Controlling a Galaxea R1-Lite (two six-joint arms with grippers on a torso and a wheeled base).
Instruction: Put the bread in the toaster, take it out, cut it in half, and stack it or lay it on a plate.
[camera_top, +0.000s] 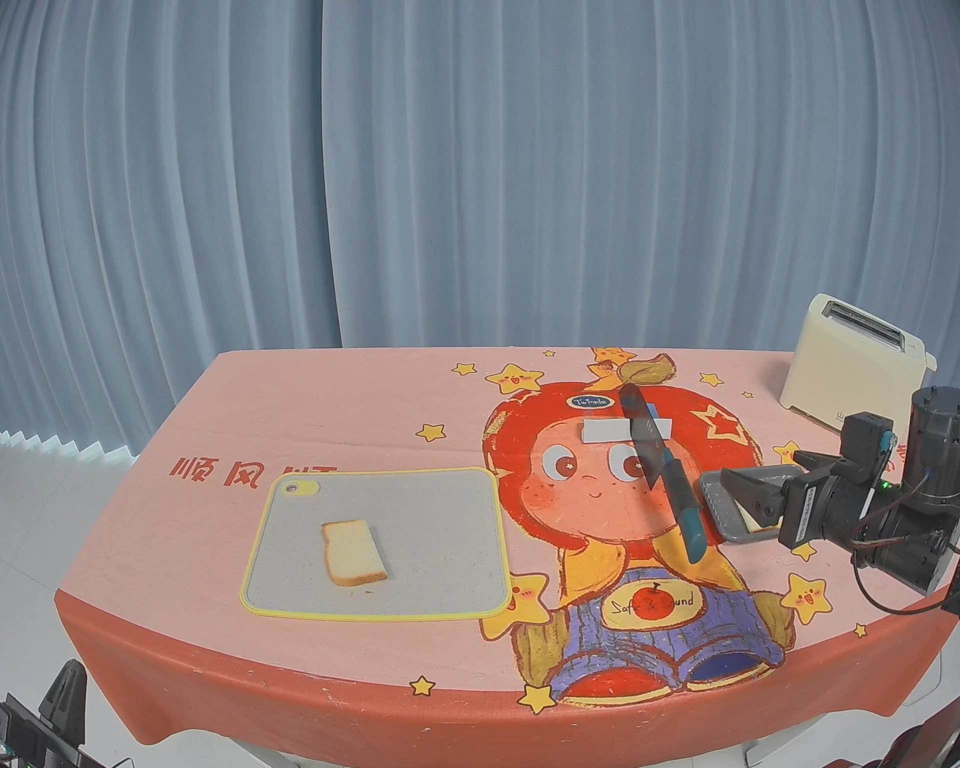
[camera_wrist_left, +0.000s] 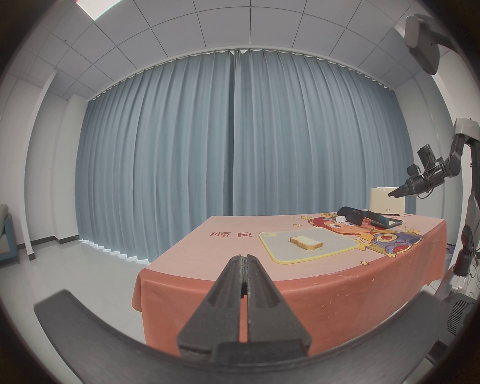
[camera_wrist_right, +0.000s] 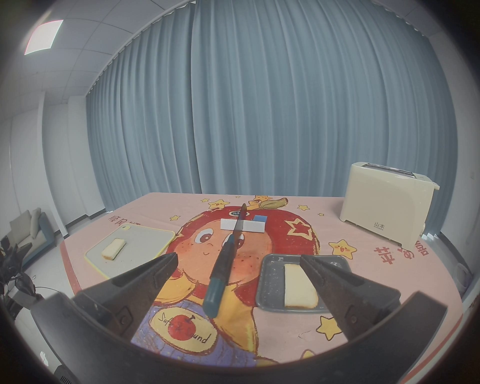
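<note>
Since the bread (camera_top: 353, 552) looks light and soft, pinch its crust edges gently; right gripper (camera_wrist_right: 237, 258) spread, left gripper (camera_wrist_left: 244, 265) closed.

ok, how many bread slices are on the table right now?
2. One slice lies on the cutting board, the other slice in the grey tray. The toaster could hide more inside.

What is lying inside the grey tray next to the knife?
One pale piece of bread lies flat inside the grey tray. The tray floor under the bread is covered, so nothing beneath it can be checked.
</note>
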